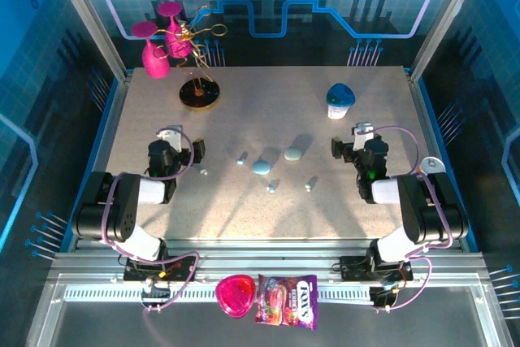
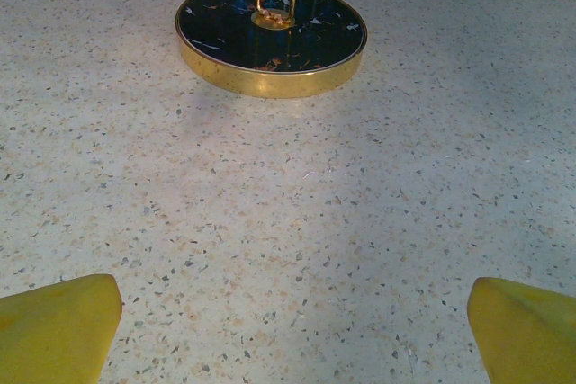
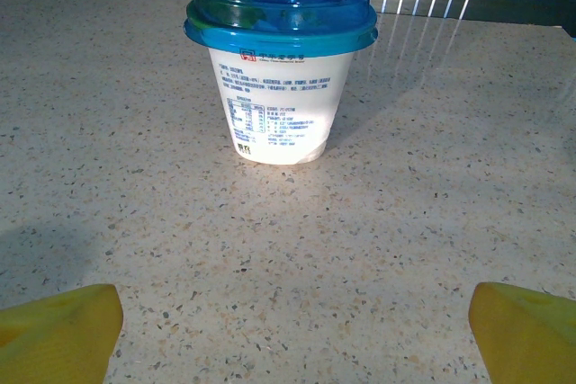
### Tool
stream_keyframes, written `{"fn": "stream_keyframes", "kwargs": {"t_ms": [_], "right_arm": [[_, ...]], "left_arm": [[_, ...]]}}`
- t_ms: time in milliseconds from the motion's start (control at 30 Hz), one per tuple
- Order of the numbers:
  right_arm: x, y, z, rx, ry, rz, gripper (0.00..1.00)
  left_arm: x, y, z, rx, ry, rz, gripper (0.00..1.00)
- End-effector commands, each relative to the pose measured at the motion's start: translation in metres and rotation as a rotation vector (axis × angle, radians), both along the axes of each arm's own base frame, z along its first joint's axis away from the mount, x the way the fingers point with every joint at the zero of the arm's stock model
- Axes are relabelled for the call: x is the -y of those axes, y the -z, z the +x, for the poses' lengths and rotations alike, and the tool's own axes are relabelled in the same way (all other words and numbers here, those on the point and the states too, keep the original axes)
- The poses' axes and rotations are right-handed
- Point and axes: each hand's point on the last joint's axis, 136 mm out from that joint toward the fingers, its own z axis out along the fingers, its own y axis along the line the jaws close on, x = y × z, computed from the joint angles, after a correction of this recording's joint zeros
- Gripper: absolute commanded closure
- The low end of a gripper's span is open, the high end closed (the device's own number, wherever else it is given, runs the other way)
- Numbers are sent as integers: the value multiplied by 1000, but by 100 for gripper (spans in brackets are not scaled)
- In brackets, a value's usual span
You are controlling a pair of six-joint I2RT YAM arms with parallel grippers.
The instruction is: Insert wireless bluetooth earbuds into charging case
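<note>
Your charging case lies in the middle of the bench, between the left tool and the right tool, with the earbuds scattered near it. A stand sits beyond the left tool and a cup beyond the right tool.

The counter is beige with dark and orange speckles. The charging case is light blue, the earbuds paler. The cup is white, blue-lidded. The stand base is black-marbled, gold-rimmed.

A blue-lidded white cup stands upright on the speckled table beyond wide-apart yellow jaws.
</note>
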Motion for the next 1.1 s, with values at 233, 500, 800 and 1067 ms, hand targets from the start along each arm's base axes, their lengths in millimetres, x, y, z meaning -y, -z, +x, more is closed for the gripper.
{"fn": "stream_keyframes", "kwargs": {"t_ms": [233, 500, 800, 1067], "right_arm": [[-2, -23, -18, 148, 5, -28, 0], [-17, -56, -28, 137, -50, -59, 0], [-33, -83, -46, 91, -115, 55, 0], [-48, -96, -65, -51, -185, 204, 0]], "left_arm": [[10, -50, -14, 122, 30, 30, 1], [63, -91, -36, 129, 222, 119, 1], [162, -101, -72, 77, 763, 181, 1], [195, -100, -72, 50, 936, 130, 1]]}}
